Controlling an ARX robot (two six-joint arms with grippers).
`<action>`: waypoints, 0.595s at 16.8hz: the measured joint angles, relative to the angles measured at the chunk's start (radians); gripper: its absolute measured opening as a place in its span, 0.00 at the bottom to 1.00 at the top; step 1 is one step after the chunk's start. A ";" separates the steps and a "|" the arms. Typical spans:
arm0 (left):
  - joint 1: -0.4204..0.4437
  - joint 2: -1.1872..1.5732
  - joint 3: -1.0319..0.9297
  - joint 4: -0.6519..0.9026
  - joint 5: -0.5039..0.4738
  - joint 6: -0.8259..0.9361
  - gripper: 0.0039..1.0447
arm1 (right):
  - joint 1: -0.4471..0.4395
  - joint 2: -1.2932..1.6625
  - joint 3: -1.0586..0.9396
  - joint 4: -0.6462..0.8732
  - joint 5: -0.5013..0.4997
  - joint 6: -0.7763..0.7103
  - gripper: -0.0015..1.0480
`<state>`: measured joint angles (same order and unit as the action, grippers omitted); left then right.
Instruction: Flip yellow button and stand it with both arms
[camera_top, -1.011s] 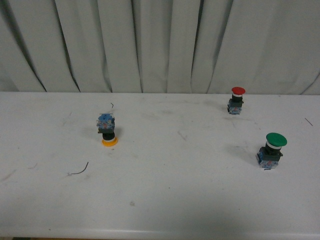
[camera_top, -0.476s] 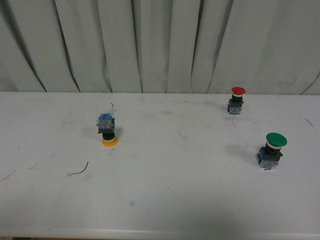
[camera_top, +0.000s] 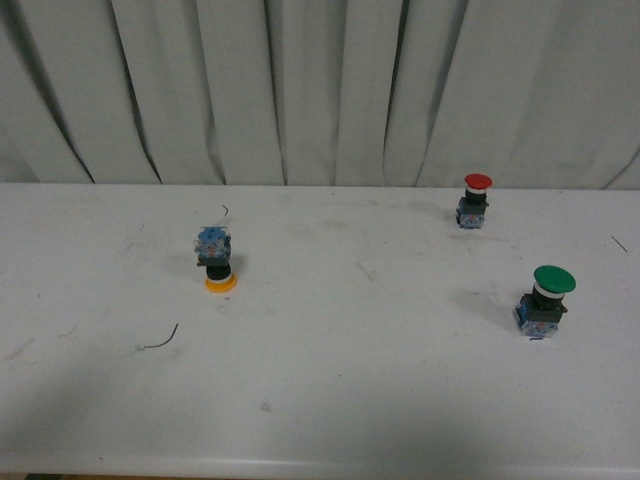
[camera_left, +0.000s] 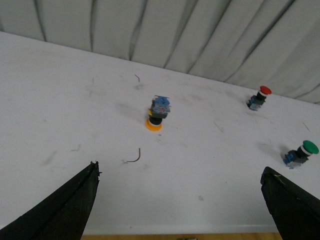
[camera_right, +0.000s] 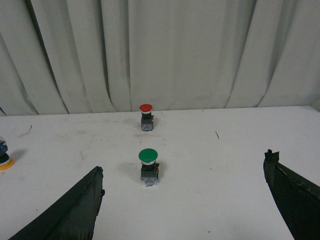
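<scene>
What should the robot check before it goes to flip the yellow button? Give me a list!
1. Is the yellow button found? Ok: it sits upside down, with its cap on the table and its base up.
2. Is the left gripper open? Ok: its jaws are wide apart.
3. Is the right gripper open? Ok: its jaws are wide apart.
4. Is there room around the yellow one? Ok: the red button and green button stand well apart from it, farther right.
5. Are the grippers close enough to grab? Not ok: neither arm shows in the front view.
</scene>
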<state>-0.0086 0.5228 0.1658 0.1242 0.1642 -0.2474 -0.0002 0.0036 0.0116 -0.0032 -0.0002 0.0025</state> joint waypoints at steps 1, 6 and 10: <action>-0.066 0.198 0.027 0.169 -0.051 -0.002 0.94 | 0.000 0.000 0.000 0.000 0.000 0.000 0.94; -0.233 0.903 0.374 0.474 -0.116 -0.008 0.94 | 0.000 0.000 0.000 0.000 0.000 0.000 0.94; -0.235 1.271 0.691 0.300 -0.112 -0.005 0.94 | 0.000 0.000 0.000 0.000 0.000 0.000 0.94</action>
<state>-0.2440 1.7943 0.8570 0.4244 0.0521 -0.2520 -0.0002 0.0036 0.0116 -0.0036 0.0002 0.0025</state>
